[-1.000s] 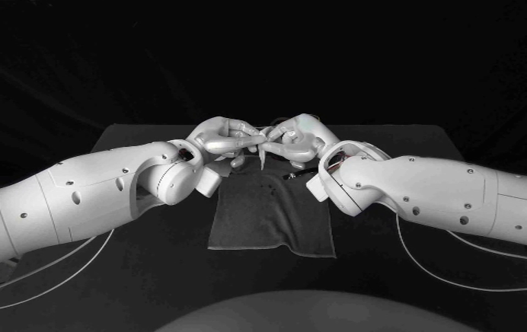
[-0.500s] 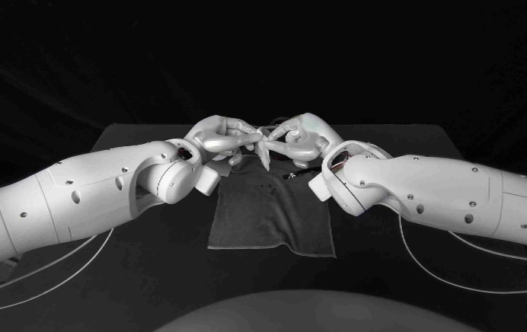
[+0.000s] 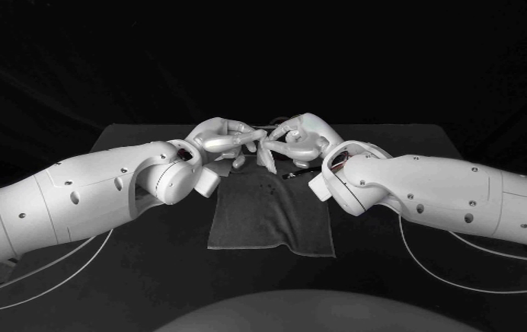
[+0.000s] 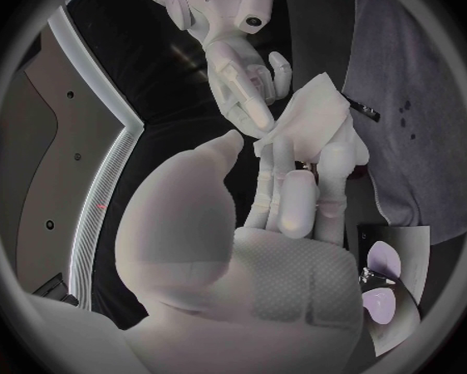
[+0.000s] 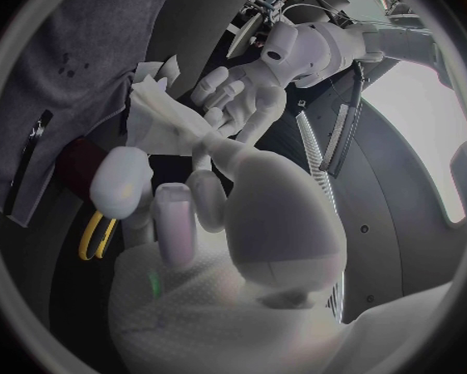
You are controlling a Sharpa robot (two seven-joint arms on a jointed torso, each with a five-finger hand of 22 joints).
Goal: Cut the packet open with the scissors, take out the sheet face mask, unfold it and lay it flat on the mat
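L hand (image 3: pixel 220 138) and R hand (image 3: pixel 298 138) meet fingertip to fingertip above the far end of the mat (image 3: pixel 270 212), both pinching the mask (image 3: pixel 265 157) between them. The other fingers are curled in around it. Head view gives the mask as just a pale narrow strip hanging down btwn the hands, tip well above the mat.

L wrist view shows more. The L hand (image 4: pixel 286 204) has its fingers up under a folded white sheet, the mask (image 4: pixel 308 118), matte w/ creased, angular edges. The R hand (image 4: pixel 244 68) reaches in from the opposite side and touches its edge. Same view shows the packet (image 4: pixel 395 284), glossy and silvery w/ a purple print, lying flat on the black tabletop (image 4: pixel 192 66) just beside the mat (image 4: pixel 420 91).

R wrist view: the R hand (image 5: pixel 197 199) grips the crumpled mask (image 5: pixel 166 129), w/ the L hand (image 5: pixel 244 100) right behind it. Under the R hand there's a thin yellow loop (image 5: pixel 93 237) on the tabletop; can't tell what it is. A slim dark item (image 5: pixel 28 166) lies at the edge of the mat (image 5: pixel 57 66).

The mat is grey cloth w/ a soft woven look and a few dark specks. The hands are smooth white.
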